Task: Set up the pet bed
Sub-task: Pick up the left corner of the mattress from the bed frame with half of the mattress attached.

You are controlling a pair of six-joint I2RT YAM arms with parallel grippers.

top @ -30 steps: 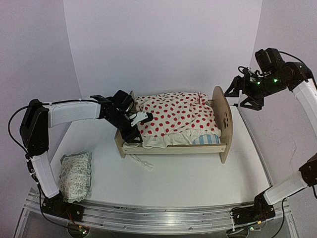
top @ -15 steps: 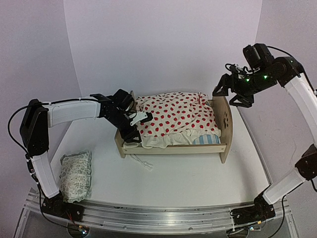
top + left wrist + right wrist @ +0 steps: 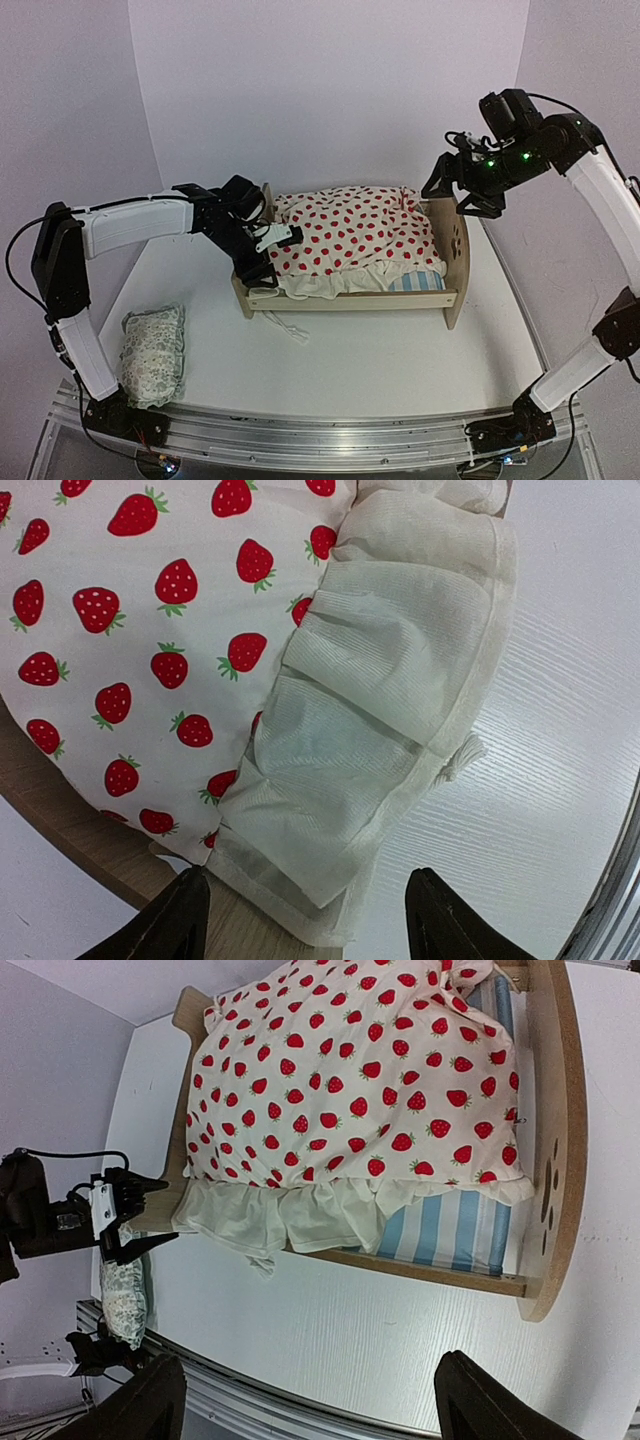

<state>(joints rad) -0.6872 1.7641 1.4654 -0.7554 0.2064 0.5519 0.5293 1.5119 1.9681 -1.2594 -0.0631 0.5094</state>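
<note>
The pet bed (image 3: 350, 298) is a light plywood frame with a paw-print headboard (image 3: 455, 245) on the right and a blue-and-white striped mattress (image 3: 415, 282). A cream ruffled blanket (image 3: 350, 235) with red strawberries covers most of the mattress, and its frill hangs over the front rail. My left gripper (image 3: 268, 255) hovers at the footboard corner, open. In the left wrist view the ruffle corner (image 3: 340, 780) lies just ahead of the left gripper (image 3: 310, 920), unclamped. My right gripper (image 3: 458, 197) hangs open above the headboard. The right wrist view looks down on the bed (image 3: 550, 1140) past the right gripper (image 3: 315, 1385).
A small pale green-patterned pillow (image 3: 153, 355) lies on the white table at the front left, beside the left arm's base. A white tie string (image 3: 290, 328) from the blanket trails on the table in front of the bed. Walls close in on both sides.
The right arm has swung left and now hangs over the headboard. The left gripper's jaws have widened a little and it has edged back from the blanket's ruffle.
</note>
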